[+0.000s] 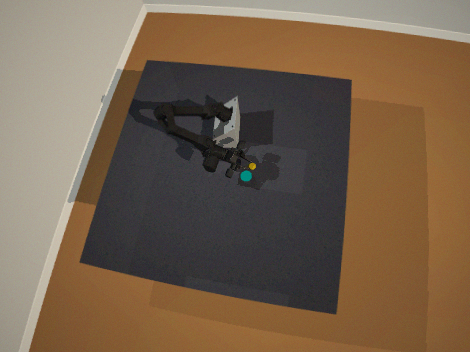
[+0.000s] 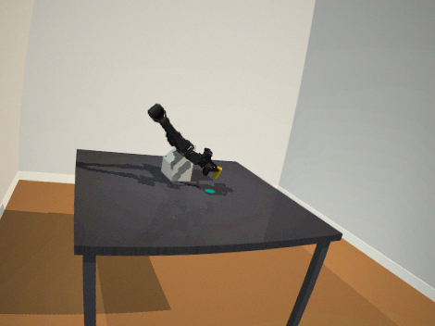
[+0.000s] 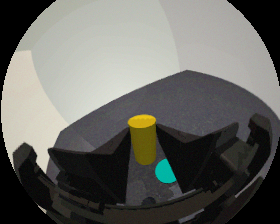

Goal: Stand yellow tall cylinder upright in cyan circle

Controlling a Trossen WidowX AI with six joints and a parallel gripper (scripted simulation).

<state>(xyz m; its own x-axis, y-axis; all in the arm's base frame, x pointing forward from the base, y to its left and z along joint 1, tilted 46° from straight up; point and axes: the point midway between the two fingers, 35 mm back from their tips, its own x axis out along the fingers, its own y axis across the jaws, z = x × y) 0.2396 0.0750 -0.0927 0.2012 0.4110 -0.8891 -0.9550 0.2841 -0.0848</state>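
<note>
The yellow tall cylinder (image 1: 252,166) (image 2: 217,172) (image 3: 144,145) is held in the air close to upright, with a slight lean in the exterior view. My gripper (image 1: 249,166) (image 2: 215,170) (image 3: 143,128) is shut on it, one finger on each side. The cyan circle (image 1: 246,176) (image 2: 209,191) (image 3: 166,171) lies flat on the table, lower than the cylinder's bottom end. In the top view the cylinder shows just above and right of the circle. In the wrist view the right finger hides part of the circle.
The dark table (image 1: 215,236) (image 2: 185,223) carries the arm's pale grey base block (image 1: 231,128) (image 2: 170,165), behind the gripper. The arm's shadow falls on the table around the circle. A pale wall stands behind the table.
</note>
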